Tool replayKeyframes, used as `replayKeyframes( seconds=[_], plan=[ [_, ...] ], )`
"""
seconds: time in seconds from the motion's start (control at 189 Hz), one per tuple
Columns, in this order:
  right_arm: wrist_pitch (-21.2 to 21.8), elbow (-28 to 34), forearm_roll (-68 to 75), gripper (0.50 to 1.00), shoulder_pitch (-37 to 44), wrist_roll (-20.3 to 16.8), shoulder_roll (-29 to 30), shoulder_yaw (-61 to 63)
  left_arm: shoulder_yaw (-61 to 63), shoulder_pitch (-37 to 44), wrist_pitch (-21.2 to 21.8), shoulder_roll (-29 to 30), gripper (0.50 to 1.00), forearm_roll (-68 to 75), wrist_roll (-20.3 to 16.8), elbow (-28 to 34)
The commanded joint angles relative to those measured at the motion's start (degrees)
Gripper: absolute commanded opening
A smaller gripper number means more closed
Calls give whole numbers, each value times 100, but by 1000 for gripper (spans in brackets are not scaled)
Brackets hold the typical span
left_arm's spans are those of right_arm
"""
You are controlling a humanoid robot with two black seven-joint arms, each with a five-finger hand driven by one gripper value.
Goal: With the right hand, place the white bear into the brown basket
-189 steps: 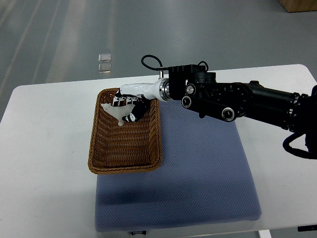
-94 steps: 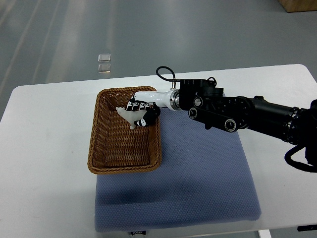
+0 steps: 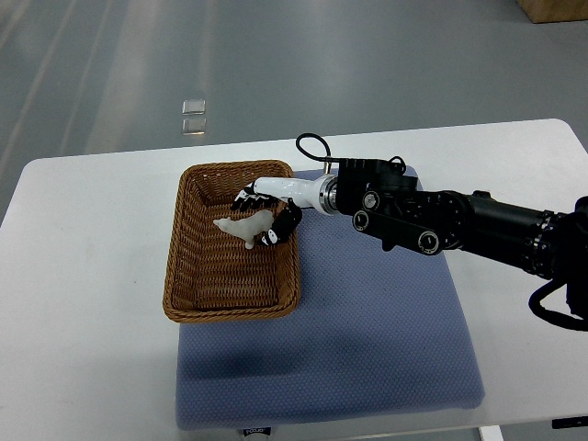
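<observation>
You've got the right robot hand over the brown basket, fingers opened around the white bear, so it's no longer a closed grasp on the toy. The bear sits inside the basket's outline, toward the far right part of it, close to the right wall; you can't tell whether it touches the wicker floor or is still just above it.

What changed: a second ago the hand was at the basket's far rim with the bear held near the far-left inner area. Since then the hand has pulled back toward the right wall and moved nearer, toward the basket's middle, and the arm has swung with it. The bear has travelled along, staying in the grip until the fingers opened. The basket itself hasn't shifted; it's where it was, on the left half of the desk, overlapping the left edge of the blue mat.

Meaning for the task: transport looks done, bear is over the target. What's left is likely lifting clear. Watch the right wall: the hand is close to it. Left arm isn't visible.
</observation>
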Motion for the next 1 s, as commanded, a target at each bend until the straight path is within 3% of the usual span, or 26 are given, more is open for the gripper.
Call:
replayKeyframes(
  seconds=[0.0,0.291,0.571,0.651,0.841,0.995],
  plan=[
    [5,0,1,852,7,1,0,22,0,0,0,0,1000,0,0,1],
    [5,0,71,858,262,1,0,426,0,0,0,0,1000,0,0,1],
    [-12,0,168,864,262,10,-18,2078,0,0,0,0,1000,0,0,1],
    [-82,-35,291,895,-177,10,-106,2868,0,0,0,0,1000,0,0,1],
    [-241,-44,704,903,-1179,80,-106,4645,0,0,0,0,1000,0,0,-8],
    [-320,-52,1933,903,-1961,256,-53,5760,0,0,0,0,1000,0,0,-8]
  ],
)
